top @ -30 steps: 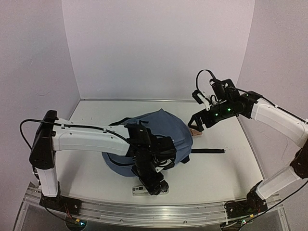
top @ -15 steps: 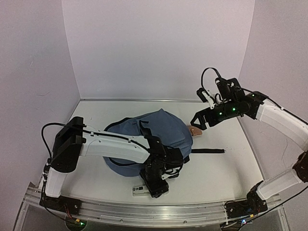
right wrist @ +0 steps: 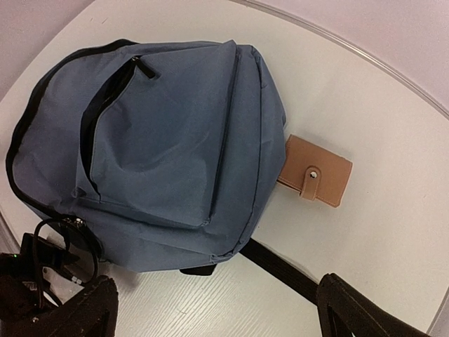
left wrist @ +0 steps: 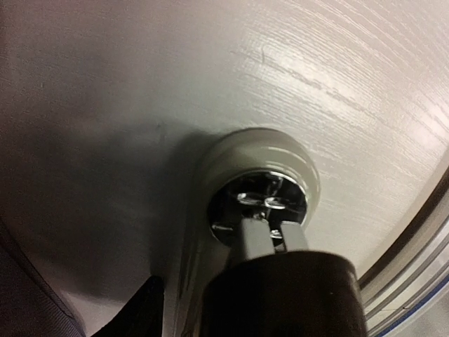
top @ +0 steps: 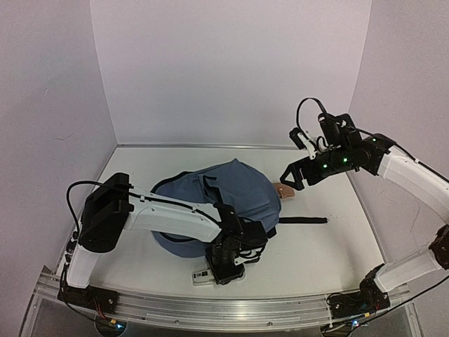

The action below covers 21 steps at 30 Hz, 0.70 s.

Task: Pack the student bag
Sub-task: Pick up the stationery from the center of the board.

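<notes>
The slate-blue student bag (top: 235,189) lies flat mid-table, its front pocket zipper (right wrist: 105,105) partly open; it also shows in the right wrist view (right wrist: 161,140). My left gripper (top: 226,268) is low at the bag's near edge, over a small white object (top: 202,278). In the left wrist view two light grey prongs (left wrist: 256,239) stand close together against a round grey, shiny-centred thing (left wrist: 259,189) on the table; I cannot tell its grip. My right gripper (top: 290,177) hovers open and empty (right wrist: 217,309) above the bag's right side, near a tan wallet (right wrist: 316,170).
The tan wallet (top: 284,189) lies on the table touching the bag's right edge. A black strap (top: 305,221) runs right from the bag. White walls close the back and sides. A metal rail (top: 210,309) runs along the near edge.
My left arm's upper links swung right and forward while its gripper stayed low at the bag's near edge. My right gripper drifted slightly right and up.
</notes>
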Each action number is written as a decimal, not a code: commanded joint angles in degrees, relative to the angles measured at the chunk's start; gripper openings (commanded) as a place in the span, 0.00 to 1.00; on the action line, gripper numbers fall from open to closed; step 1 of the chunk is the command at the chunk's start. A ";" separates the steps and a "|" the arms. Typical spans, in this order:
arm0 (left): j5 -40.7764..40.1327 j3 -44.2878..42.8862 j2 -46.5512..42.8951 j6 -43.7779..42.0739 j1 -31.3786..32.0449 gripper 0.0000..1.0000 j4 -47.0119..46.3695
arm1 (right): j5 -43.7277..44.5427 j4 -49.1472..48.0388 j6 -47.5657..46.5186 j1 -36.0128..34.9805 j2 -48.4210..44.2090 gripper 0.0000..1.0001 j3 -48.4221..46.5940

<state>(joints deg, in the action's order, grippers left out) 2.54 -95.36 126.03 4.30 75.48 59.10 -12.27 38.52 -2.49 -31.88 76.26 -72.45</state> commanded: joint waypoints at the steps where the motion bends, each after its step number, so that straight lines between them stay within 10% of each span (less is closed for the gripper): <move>1: -0.22 2.16 0.83 -0.91 0.09 0.42 -1.79 | 0.28 0.17 0.35 0.19 -1.34 0.98 0.02; 14: 2.64 -8.06 -6.74 3.57 -0.47 0.02 3.14 | -1.19 0.06 3.15 0.19 3.82 0.98 -6.26; 21: 11.93 -12.38 -12.44 11.21 -7.19 0.00 2.24 | -3.29 -0.63 5.95 0.19 9.74 0.98 -13.11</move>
<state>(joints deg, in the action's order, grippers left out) 7.91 -104.23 122.89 9.63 73.62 61.56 -13.95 39.06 0.97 -31.83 83.14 -80.58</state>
